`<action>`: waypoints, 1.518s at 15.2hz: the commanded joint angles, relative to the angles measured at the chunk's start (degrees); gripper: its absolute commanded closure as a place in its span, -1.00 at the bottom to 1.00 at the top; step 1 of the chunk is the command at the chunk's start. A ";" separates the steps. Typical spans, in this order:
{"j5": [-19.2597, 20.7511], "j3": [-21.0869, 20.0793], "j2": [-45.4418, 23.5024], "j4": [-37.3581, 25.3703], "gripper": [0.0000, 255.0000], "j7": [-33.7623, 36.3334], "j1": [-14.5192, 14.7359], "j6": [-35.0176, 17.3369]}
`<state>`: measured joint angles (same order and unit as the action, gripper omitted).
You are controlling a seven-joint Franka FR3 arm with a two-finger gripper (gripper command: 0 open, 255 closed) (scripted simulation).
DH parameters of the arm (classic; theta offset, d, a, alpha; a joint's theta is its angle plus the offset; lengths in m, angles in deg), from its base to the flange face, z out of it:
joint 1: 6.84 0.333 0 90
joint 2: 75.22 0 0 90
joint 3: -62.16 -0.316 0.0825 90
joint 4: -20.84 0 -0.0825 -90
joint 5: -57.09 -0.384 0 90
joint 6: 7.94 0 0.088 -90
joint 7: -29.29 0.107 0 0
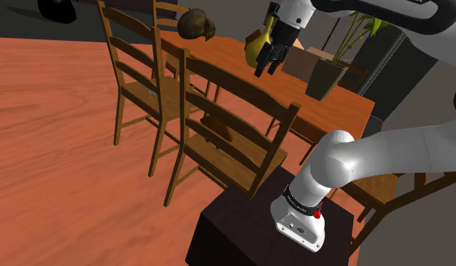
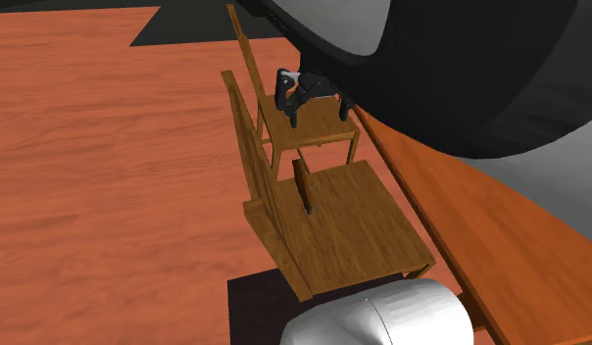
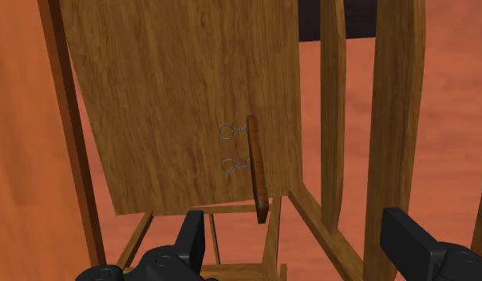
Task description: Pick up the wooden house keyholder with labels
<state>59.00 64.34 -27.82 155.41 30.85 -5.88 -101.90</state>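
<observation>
In the shoulder view we see the arm reaching high over the table (image 1: 332,113), its gripper (image 1: 268,66) pointing down with the fingers apart. The keyholder (image 1: 217,127) stands on the nearer chair (image 1: 241,162), behind its back slats.

In the second exterior view the gripper (image 2: 314,98) shows against the farther chair (image 2: 314,132). The keyholder (image 2: 303,186) stands upright near the seat's far edge, with bare seat on both sides.

In the wrist view we find the fingers (image 3: 191,235) spread wide and holding nothing. The keyholder (image 3: 258,168) shows edge-on, with key rings (image 3: 229,132) beside it.
</observation>
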 commanded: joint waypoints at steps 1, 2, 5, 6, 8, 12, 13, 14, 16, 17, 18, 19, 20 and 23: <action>0.00 0.00 0.00 0.00 -1.00 0.00 0.00 0.00; 0.18 0.06 0.56 2.46 -1.00 -0.19 0.05 -2.87; 0.75 0.28 1.46 9.31 -1.00 -0.76 0.17 -11.73; 0.96 0.37 1.47 11.42 -1.00 -0.94 0.20 -14.80; 1.40 0.60 1.02 15.34 -1.00 -1.27 0.26 -21.12; 2.38 1.11 -2.10 21.90 -1.00 -1.89 0.29 -34.68; 2.65 1.25 -3.40 23.23 -1.00 -2.03 0.28 -38.28; 2.93 1.39 -4.91 24.43 -1.00 -2.16 0.26 -41.97; 3.52 1.66 -8.62 26.38 -1.00 -2.37 0.18 -49.58; 3.83 1.77 -10.81 27.12 -1.00 -2.46 0.11 -53.48; 4.14 1.85 -13.22 27.69 -1.00 -2.54 0.02 -57.44; 4.45 1.92 -15.60 28.07 -1.00 -2.58 -0.07 -61.09; 4.53 1.92 -16.26 28.48 -1.00 -2.52 -0.14 -62.16; 4.79 1.88 -18.39 29.61 -1.00 -2.32 -0.36 -65.42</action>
<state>63.68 66.10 -45.43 184.62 28.62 -6.14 -165.98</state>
